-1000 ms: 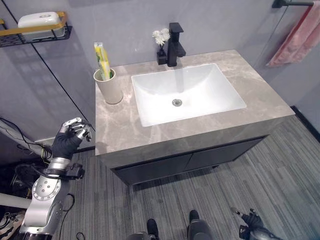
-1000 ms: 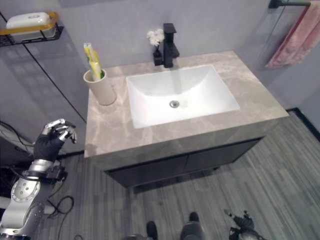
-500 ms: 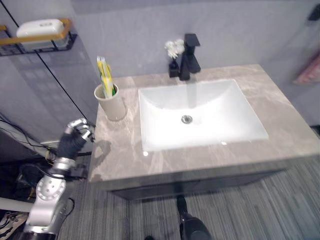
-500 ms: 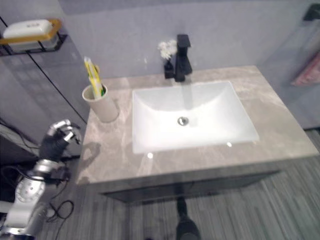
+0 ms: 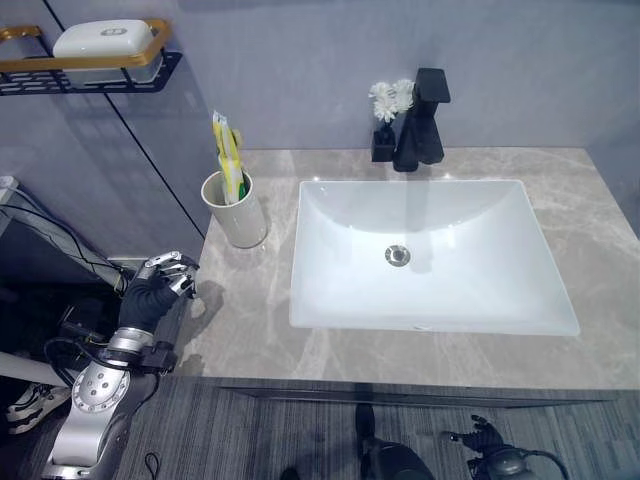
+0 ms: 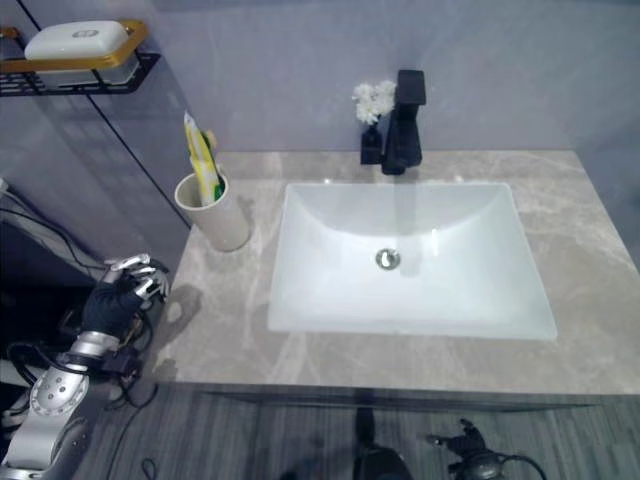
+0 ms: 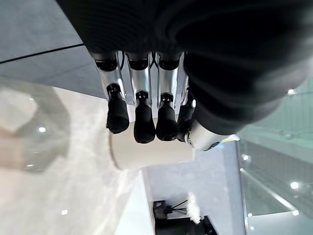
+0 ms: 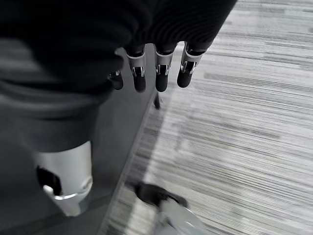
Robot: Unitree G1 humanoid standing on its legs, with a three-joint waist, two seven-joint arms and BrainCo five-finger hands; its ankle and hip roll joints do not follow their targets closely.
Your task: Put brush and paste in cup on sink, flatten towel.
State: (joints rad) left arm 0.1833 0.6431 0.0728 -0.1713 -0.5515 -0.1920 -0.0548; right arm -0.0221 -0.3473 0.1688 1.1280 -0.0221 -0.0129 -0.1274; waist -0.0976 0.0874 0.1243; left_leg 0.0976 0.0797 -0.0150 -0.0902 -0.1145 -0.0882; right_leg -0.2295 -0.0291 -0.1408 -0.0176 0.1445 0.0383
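The cup [image 5: 236,208] stands on the counter [image 5: 255,300] just left of the sink basin [image 5: 430,260], with the yellow brush and paste [image 5: 228,155] upright inside it, so that part of the task looks done. What is left is the towel, and it lies outside these views. The next move probably calls for the robot to turn right and bring a hand up to the cloth. The left hand [image 5: 158,290] hovers beside the counter's left edge, fingers curled and holding nothing. The right hand [image 5: 484,450] hangs low near the floor; its fingers look loosely bent and empty, though that is hard to judge. Since a second ago the camera has swung left, dropping the pink towel out of frame, while the left hand has moved a short way
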